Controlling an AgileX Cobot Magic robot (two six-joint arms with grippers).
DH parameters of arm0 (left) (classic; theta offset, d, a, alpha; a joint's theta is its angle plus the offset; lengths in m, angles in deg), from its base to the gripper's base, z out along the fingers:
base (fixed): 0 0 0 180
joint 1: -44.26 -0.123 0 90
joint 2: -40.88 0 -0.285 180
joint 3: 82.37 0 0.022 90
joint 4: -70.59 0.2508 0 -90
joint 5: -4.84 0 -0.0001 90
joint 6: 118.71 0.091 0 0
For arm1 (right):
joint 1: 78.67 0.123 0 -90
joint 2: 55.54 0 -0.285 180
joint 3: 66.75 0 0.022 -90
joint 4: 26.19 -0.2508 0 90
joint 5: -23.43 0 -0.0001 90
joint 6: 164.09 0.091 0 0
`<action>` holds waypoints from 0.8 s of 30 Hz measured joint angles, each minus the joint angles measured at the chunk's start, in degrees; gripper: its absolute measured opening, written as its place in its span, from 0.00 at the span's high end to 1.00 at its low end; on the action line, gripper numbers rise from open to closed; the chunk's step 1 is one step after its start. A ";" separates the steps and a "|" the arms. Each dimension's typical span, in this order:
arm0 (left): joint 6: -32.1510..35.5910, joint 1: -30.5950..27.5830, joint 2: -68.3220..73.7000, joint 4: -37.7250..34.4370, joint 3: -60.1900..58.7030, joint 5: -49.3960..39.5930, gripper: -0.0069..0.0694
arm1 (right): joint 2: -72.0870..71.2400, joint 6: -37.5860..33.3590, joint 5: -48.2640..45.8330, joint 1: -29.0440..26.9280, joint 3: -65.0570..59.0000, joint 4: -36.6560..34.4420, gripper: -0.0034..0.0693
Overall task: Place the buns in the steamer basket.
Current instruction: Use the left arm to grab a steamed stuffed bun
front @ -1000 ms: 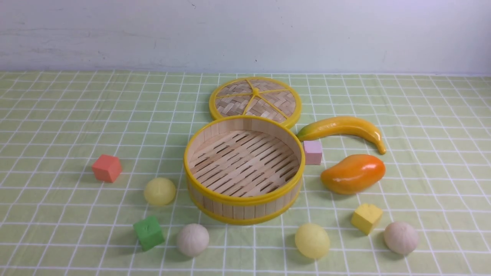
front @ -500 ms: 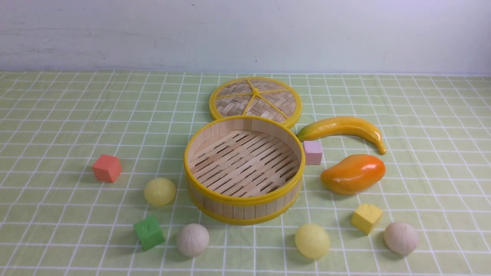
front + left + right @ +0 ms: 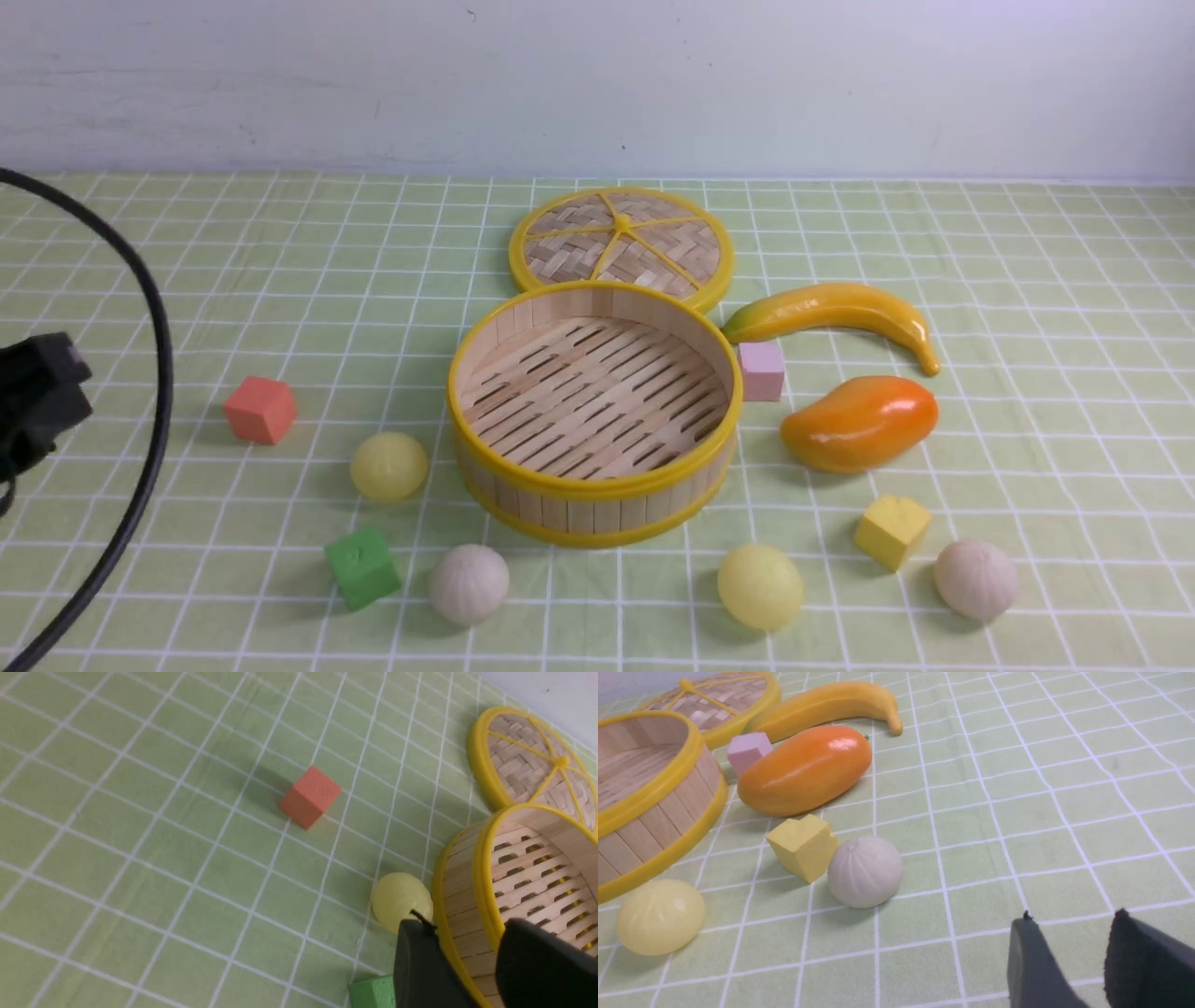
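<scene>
left arm (image 3: 37,392) has swung into view, left hand (image 3: 465,926) spread, empty (right hand (image 3: 1073,917) too).

A pale wall (image 3: 597,84) rises behind the green checked tablecloth (image 3: 187,243).

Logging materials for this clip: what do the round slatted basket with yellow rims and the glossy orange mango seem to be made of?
Round slatted steamer basket: likely bamboo or light wood, matt, built of separate grained slats; its yellow rims look plastic. Glossy orange mango: probably hard plastic, given its sharp highlights.
</scene>
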 joint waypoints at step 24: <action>18.50 7.28 47.55 -9.43 40.14 -34.93 0.60 | 0.00 0.00 0.00 0.00 0.00 0.00 0.62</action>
